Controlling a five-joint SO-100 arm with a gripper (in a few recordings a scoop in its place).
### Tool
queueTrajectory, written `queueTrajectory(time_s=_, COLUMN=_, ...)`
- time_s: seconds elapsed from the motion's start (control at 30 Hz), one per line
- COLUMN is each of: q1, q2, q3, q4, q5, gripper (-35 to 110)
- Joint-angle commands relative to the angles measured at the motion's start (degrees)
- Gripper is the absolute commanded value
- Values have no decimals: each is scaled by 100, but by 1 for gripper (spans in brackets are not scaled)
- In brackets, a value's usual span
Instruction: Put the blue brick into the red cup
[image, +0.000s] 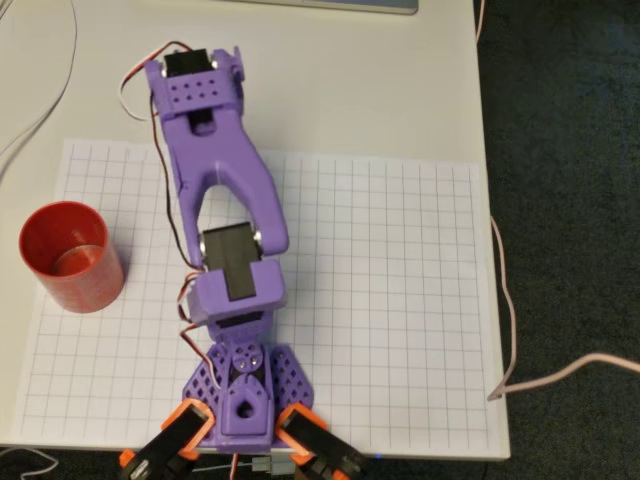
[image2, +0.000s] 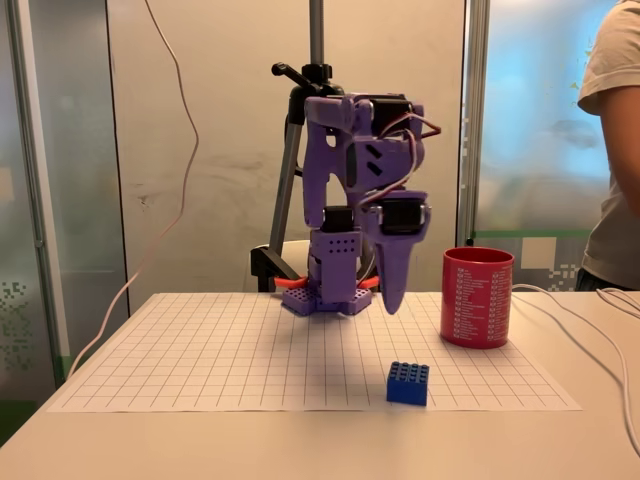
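A: Overhead view first. What is hidden?

B: The purple arm (image: 225, 230) lies folded over the middle of the grid sheet (image: 400, 300) and covers the squares beneath it. The blue brick cannot be found here; it may sit under the arm, I cannot tell. The red cup (image: 70, 255) stands upright at the left edge of the sheet, mouth open to the camera, well apart from the arm. Orange clamps (image: 180, 430) at the base are cut off by the bottom edge. The gripper's fingers cannot be made out from above.

A: And the fixed view?

B: It looks from the table's front. The blue brick (image2: 408, 383) lies flat on the sheet near the front edge, studs up, apart from everything. The cup (image2: 477, 297) is behind it and to its right, upright. The gripper (image2: 393, 290) hangs pointing down, above the sheet and over the brick, touching neither brick nor cup. Its fingers overlap into one tapering point from this angle, so whether they are apart or together I cannot tell. Nothing is seen between them.

A: Anything at the edges?

B: A person (image2: 612, 150) at the right, cut off by the frame.
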Motion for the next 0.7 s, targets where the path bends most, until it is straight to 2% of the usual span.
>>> queueTrajectory(time_s=0.0, q1=-141, q2=132, q3=-123, q4=185, q5=993, gripper=0)
queueTrajectory(time_s=0.23, q1=-914, q2=-659, q3=-1002, q4=97, q5=2057, gripper=0)
queueTrajectory(time_s=0.5, q1=-1002, q2=-1301, q3=-1283, q4=-149, q5=2180, gripper=0)
queueTrajectory(time_s=0.63, q1=-932, q2=-1450, q3=-1292, q4=-211, q5=1705, gripper=0)
queueTrajectory(time_s=0.67, q1=-923, q2=-1494, q3=-1283, q4=-193, q5=1652, gripper=4)
